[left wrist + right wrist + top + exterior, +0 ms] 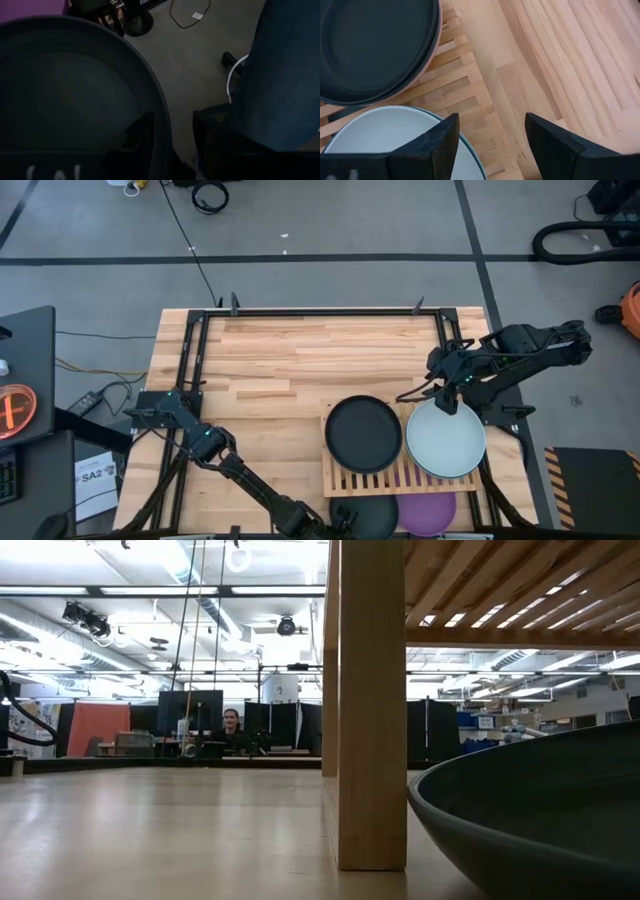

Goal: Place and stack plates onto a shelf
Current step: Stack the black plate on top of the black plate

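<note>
The slatted wooden shelf (385,480) stands at the table's near right. On it lie a black plate (363,433) with a pink rim (439,35) showing beneath, and a pale blue-grey plate (445,438). A dark teal plate (365,517) and a purple plate (428,515) sit at the near edge, in front of the shelf. My left gripper (172,132) is open astride the dark teal plate's rim (162,120). My right gripper (492,127) hangs open above the pale plate's far edge, with nothing between its fingers. My left gripper has one finger (142,132) over the dark teal plate's hollow and the other (215,135) outside the rim, slanting down toward the near edge. Floor shows between the rim and the outer finger. I cannot tell whether either finger touches the plate.
Bare butcher-block top (280,370) spreads to the far and left sides inside a black metal frame (320,311). A shelf leg (370,700) stands beside the dark plate (540,810). A person's jeans-clad leg (287,75) is just past the near edge.
</note>
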`<state>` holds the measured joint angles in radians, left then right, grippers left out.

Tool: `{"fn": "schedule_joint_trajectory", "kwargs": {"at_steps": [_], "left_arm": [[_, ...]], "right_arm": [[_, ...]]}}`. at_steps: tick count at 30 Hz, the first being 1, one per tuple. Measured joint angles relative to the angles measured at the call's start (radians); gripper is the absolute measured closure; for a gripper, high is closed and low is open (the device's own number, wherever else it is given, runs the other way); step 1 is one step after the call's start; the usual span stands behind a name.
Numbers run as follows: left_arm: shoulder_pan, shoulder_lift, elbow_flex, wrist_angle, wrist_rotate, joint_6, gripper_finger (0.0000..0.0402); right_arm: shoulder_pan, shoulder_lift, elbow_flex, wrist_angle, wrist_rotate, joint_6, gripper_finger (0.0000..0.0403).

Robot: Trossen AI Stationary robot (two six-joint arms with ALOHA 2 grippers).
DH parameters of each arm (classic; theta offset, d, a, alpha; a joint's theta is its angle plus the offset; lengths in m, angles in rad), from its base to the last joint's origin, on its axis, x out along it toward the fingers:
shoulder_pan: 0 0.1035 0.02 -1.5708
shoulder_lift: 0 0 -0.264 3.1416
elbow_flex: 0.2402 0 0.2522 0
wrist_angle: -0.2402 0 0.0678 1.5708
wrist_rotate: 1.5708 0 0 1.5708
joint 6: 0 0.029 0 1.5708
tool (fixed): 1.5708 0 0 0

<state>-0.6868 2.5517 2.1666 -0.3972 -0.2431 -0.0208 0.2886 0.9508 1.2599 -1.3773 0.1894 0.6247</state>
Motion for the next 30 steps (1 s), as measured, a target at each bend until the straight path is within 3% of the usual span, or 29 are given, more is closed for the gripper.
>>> {"fn": "schedule_joint_trajectory", "kwargs": {"at_steps": [30], "left_arm": [[-0.002,0.003,-0.001,0.027,0.001,0.003,0.0260]], "right_arm": [[0.000,0.000,0.000,0.000,-0.001,-0.023,0.0171]]}}
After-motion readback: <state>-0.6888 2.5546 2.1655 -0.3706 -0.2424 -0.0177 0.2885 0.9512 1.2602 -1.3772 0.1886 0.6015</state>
